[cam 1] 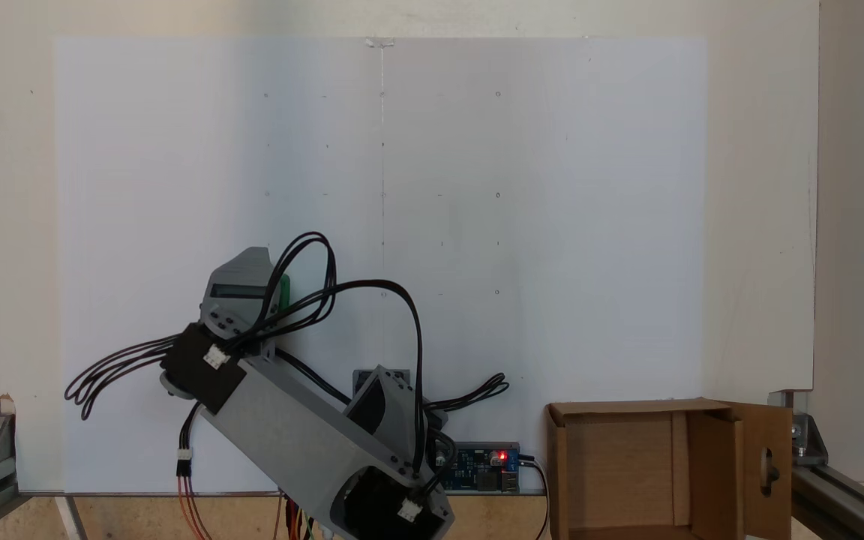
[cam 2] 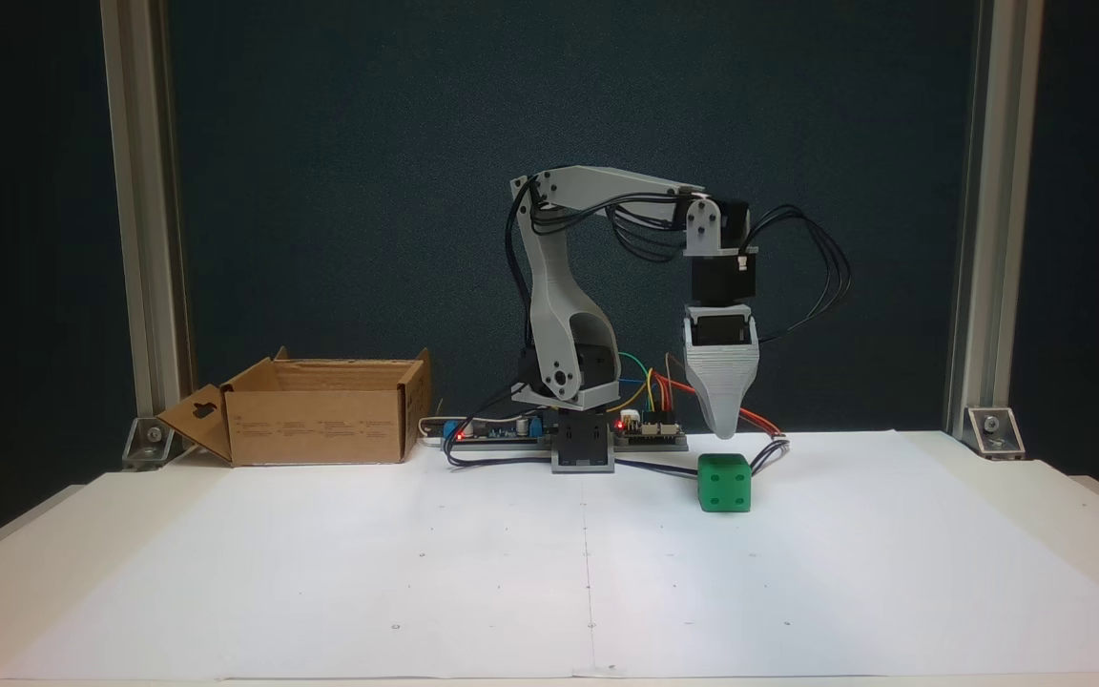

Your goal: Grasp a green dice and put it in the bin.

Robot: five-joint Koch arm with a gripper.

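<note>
- On your left in the front fixed view, the brown corrugated cardboard bin point(cam 2: 321, 410) sits open at the white surface's point(cam 2: 416, 572) back edge.
- Right of the base, your grey fingers point(cam 2: 724, 431) point down just above the small bright green dice point(cam 2: 725, 483); whether they're parted, you cannot tell.
- The dice rests on the surface, well apart from the bin.

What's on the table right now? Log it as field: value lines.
arm: bent over, gripper pointing down
gripper jaws: cannot tell if open or shut
green dice: on the white paper, just below the gripper, untouched
bin: open cardboard box, left of the arm base in the fixed view from the front, empty as seen from above
</note>
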